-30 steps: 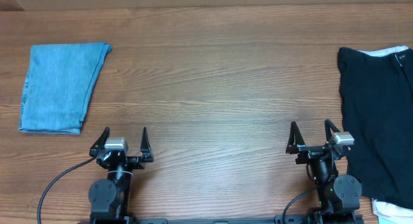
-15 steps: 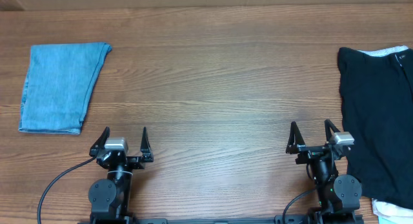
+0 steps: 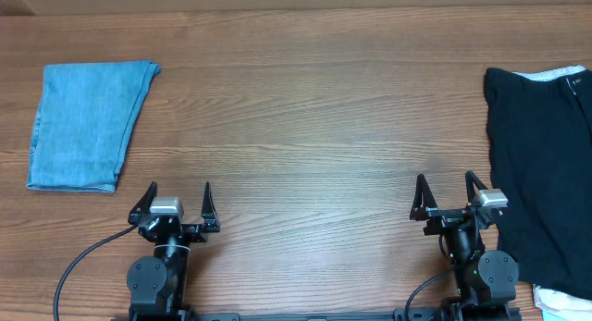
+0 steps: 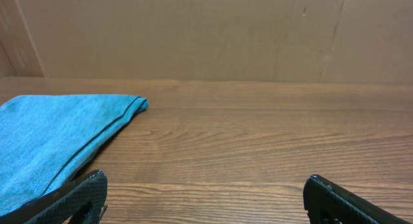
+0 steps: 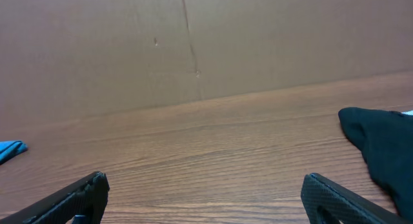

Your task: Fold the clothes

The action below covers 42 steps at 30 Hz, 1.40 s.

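Both arms are parked low at the near edge of the table [image 3: 305, 117], wrists level and pointing straight toward the far edge. The left arm [image 3: 157, 265] sits toward the near left corner with the left fingers [image 4: 74, 197] spread wide apart and nothing between them, just bare wood. The right arm [image 3: 481, 261] is toward the near right corner in the same pose, and the right fingers [image 5: 71, 197] are also spread wide and holding nothing.

Count-wise: two arms, two fingers each. One light-blue denim piece [image 3: 88, 125] is folded into a neat flat rectangle by the left edge, toward the far left corner, well clear of the left arm. One big black garment [image 3: 541, 182] lies flat along the right edge and runs out of view there. Its near-side edge is just beside the right arm's outer finger, and I can't tell if they touch. Some white cloth [image 3: 555, 74] peeks out at the black garment's far end and again at the near right corner. Can't tell if that's one piece or two. A cardboard wall [image 4: 193, 30] stands along the far edge.
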Each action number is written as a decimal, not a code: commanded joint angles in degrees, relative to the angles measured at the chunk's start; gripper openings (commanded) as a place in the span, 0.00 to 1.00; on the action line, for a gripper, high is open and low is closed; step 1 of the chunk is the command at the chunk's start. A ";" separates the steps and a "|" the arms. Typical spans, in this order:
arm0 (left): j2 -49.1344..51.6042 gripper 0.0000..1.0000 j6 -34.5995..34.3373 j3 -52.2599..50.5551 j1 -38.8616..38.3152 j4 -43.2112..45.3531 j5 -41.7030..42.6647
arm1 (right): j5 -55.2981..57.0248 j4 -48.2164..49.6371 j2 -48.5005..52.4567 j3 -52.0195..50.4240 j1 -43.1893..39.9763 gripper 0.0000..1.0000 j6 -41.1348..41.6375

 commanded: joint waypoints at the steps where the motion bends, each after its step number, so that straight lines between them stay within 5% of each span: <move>1: -0.50 1.00 -0.57 -0.20 0.35 0.04 -0.72 | 0.37 0.44 -0.15 -0.59 -0.15 1.00 -0.37; 21: -0.50 1.00 -0.57 -0.20 0.35 0.04 -0.72 | 0.22 1.29 -0.15 -0.22 -0.15 1.00 0.09; 29: -0.50 1.00 -0.55 -0.20 0.35 0.04 -0.72 | 2.54 -17.86 2.67 23.63 -0.15 1.00 5.31; 34: -0.50 1.00 -0.55 -0.20 0.35 0.04 -0.70 | 5.51 -26.18 19.17 39.89 -0.15 1.00 5.27; 42: -0.50 1.00 -0.55 -0.20 0.35 0.04 -0.72 | 12.22 -44.92 64.15 74.64 -0.20 1.00 -0.44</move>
